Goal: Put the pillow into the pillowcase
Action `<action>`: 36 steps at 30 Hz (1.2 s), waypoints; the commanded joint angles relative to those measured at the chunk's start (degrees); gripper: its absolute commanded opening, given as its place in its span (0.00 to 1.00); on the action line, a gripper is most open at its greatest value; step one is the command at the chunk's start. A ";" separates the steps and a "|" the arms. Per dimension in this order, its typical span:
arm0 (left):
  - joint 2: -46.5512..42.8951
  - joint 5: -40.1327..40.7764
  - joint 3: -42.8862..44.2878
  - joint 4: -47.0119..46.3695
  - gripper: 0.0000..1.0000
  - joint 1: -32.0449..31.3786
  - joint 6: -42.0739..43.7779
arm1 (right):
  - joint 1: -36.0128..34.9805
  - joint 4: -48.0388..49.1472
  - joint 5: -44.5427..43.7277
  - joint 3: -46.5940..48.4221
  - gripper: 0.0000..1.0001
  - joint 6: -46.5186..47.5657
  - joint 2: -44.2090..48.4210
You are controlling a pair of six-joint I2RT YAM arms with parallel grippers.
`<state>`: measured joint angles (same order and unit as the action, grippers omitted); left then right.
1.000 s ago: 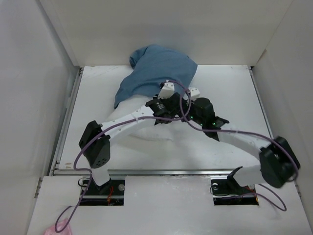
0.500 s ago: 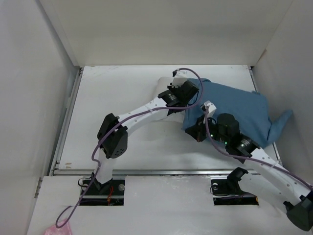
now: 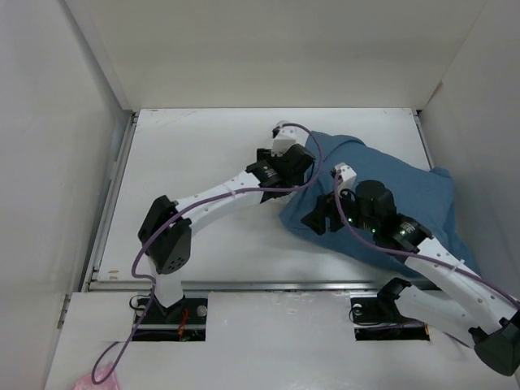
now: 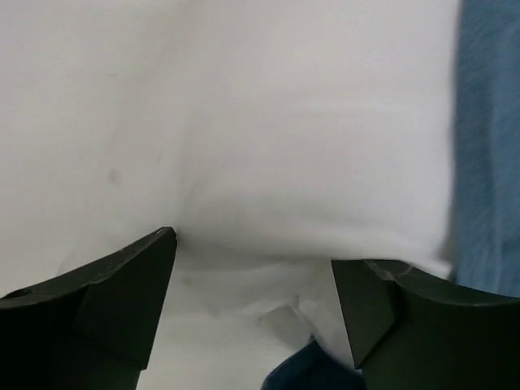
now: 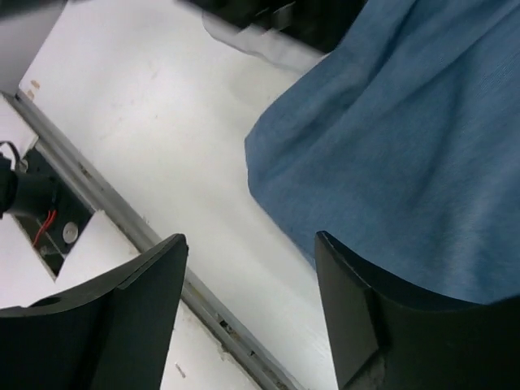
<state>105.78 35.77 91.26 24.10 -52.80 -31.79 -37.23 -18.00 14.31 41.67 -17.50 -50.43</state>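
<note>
Well, the pillowcase [image 5: 422,146] lies beyond the right fingers [image 5: 382,325] — unheld.

Both arms extended forward; left end effector [image 4: 252,252] jaws apart; right end effector [image 5: 252,240] jaws apart.

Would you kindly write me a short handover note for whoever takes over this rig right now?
Left hand: open, holding nothing, over the white end of the pillow.
Right hand: open, empty, by the near-left edge of the pillowcase.
Things: the pillowcase lies plump on the right half of the table. The pillow seems mostly inside, with some white showing at its left side.
Done: most of the stuffing, it seems.
To do: probably tuck in the exposed end and pull the case over it.
</note>
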 commanded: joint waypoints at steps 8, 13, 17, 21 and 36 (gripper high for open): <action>-26.39 5.02 -18.91 8.33 0.99 9.36 -14.69 | -0.65 -7.57 -17.99 17.81 0.79 4.83 -5.88; -34.93 3.79 -26.65 8.08 0.99 14.91 -17.16 | -3.18 -9.50 -23.15 33.07 0.82 9.05 -19.85; -39.15 0.54 -30.70 5.88 0.99 21.14 -15.94 | -7.06 -13.11 -27.13 47.22 0.93 13.97 -32.77; -40.29 -1.93 -33.16 3.68 0.99 24.31 -14.70 | -7.06 -21.01 -31.16 60.44 1.00 12.67 -48.40; -40.83 -5.62 -36.06 1.93 0.99 29.24 -14.18 | -4.87 -26.33 -38.30 69.60 0.00 13.26 -68.42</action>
<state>66.65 30.96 56.53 27.83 -24.34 -46.35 -44.12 -44.05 -27.42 109.89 -6.15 -122.10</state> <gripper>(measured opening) 0.989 0.078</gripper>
